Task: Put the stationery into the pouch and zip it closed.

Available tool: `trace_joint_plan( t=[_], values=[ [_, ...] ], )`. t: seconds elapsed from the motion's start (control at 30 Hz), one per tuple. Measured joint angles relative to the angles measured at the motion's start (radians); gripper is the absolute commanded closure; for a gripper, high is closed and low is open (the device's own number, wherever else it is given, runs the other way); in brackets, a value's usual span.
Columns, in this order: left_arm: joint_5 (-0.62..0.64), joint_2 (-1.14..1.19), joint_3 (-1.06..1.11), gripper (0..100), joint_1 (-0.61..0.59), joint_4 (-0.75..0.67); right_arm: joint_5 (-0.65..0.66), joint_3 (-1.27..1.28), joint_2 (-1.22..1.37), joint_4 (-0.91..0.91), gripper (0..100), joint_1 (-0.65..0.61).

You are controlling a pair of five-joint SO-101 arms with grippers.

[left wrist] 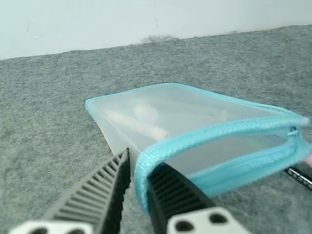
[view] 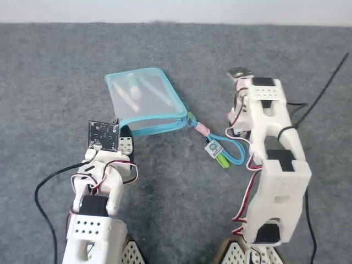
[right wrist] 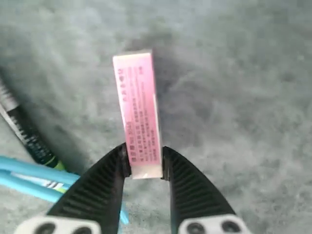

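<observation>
Flat on the grey felt (view: 49, 77), toward the back of the table: a translucent pouch (view: 144, 99) edged in teal zip tape, with pale stick-shaped stationery (view: 132, 92) already inside. Pinched at its near corner by the left gripper (left wrist: 140, 168), both ribbed fingers (left wrist: 109, 187) closed on the teal trim, which is lifted slightly off the felt there. Hard to tell whether the zip is open or shut along its length. Trailing from the zip end at the pouch's other near corner: a teal strap (view: 235, 149), looped across the felt toward the right arm (view: 278, 143), with a small white tag (view: 213, 148) lying on it. Clamped in the right gripper (right wrist: 142, 168): a pink eraser (right wrist: 138, 107), held by one end and sticking straight out beyond the fingertips, above bare felt. Just beside that gripper, lying on the felt: a pen (right wrist: 27, 134) with a black barrel and a green end, next to the strap. Between the eraser and the pouch, then: strap loop, tag and pen. Pouch and eraser well apart.
</observation>
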Motion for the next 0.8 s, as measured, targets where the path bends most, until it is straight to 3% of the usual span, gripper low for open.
trace_joint_plan(
  t=[0.13, 0.53, 0.7, 0.8],
  values=[
    [0.000, 0.000, 0.000, 99, 0.000, 0.000, -0.052, 0.000, 0.000, 0.000, 87.3, 0.029],
    [0.000, 0.000, 0.018, 99, 0.000, 0.000, -0.063, -0.002, 0.026, -0.011, 87.3, 0.035],
    [0.000, 0.000, 0.018, 99, 0.000, 0.000, -0.063, -0.021, 0.074, -0.011, 98.3, 0.041],
    [0.000, 0.000, 0.018, 99, 0.000, 0.000, -0.063, -0.032, 0.080, -0.011, 98.7, 0.057]
  ],
)
